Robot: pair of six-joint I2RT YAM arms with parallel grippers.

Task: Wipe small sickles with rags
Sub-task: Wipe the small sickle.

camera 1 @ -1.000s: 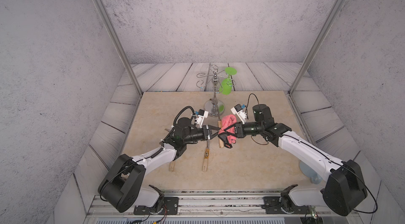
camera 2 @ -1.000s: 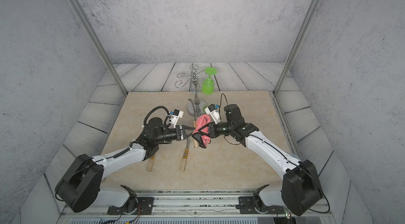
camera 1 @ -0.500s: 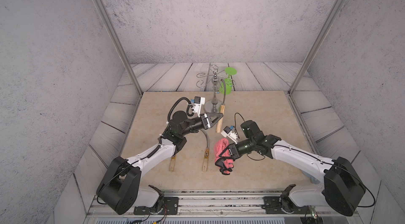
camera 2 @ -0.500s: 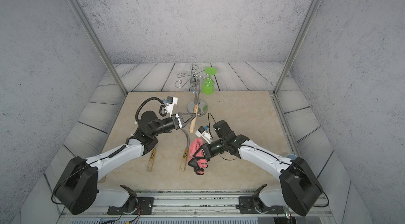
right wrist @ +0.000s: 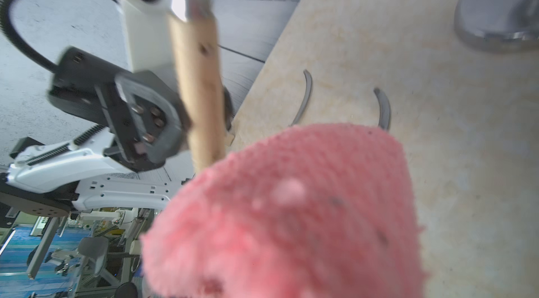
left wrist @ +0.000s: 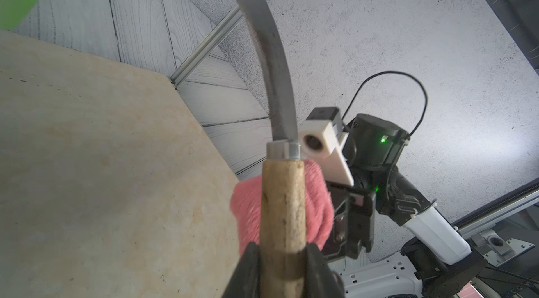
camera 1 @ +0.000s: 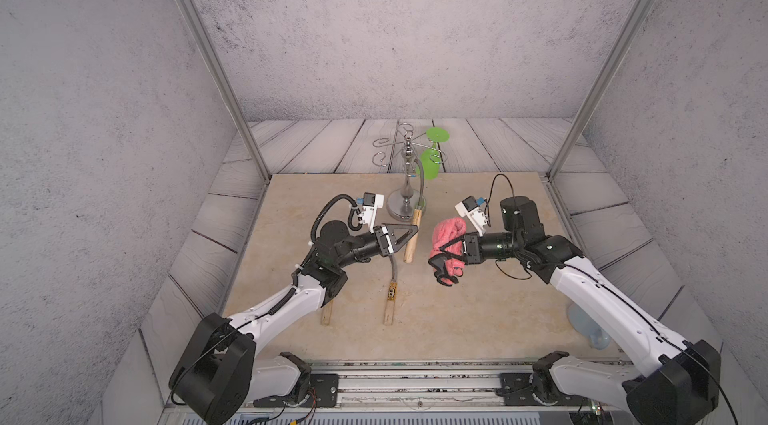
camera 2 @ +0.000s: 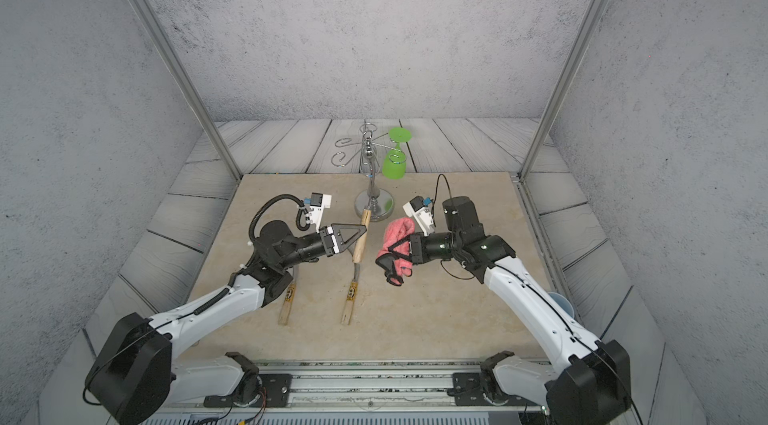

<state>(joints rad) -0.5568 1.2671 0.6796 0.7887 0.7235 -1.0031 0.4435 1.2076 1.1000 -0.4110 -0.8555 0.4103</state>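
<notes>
The left jaws are pinching the pale wooden handle of a small sickle with a curved dark-grey blade (camera 1: 409, 253) (camera 2: 357, 253), on the upper half of the handle. It is upright and clear of the beige desk (camera 1: 478, 319), above the middle, toward the far edge. Its blade rises close beside the stem of the chrome wire-armed stand (camera 1: 409, 177), where a green plastic goblet (camera 1: 430, 163) hangs. The right jaws are pressed together on a pink terry rag (camera 1: 446, 231) (camera 2: 395, 231), whose black strap end (camera 1: 444, 279) dangles below. The rag hangs just beside the handle; both top views show a narrow gap, so contact looks not yet made. Two more small sickles with yellow-black label bands (camera 1: 392, 292) (camera 2: 289, 292) lie flat near the front edge, left of the middle, handles toward that edge. The step in hand appears to be wiping the held sickle. To do it well, the rag probably needs to go higher, onto the metal above the ferrule (left wrist: 284, 150), not the wood. The stroke should run from there toward the tip. The left wrist view shows fine teeth along one blade edge (left wrist: 268, 78), so pressing the cloth on the flat and moving along the curve should avoid snagging the terry. The left grip must hold firm against that push, and the blade should be drawn away from the stand first.
</notes>
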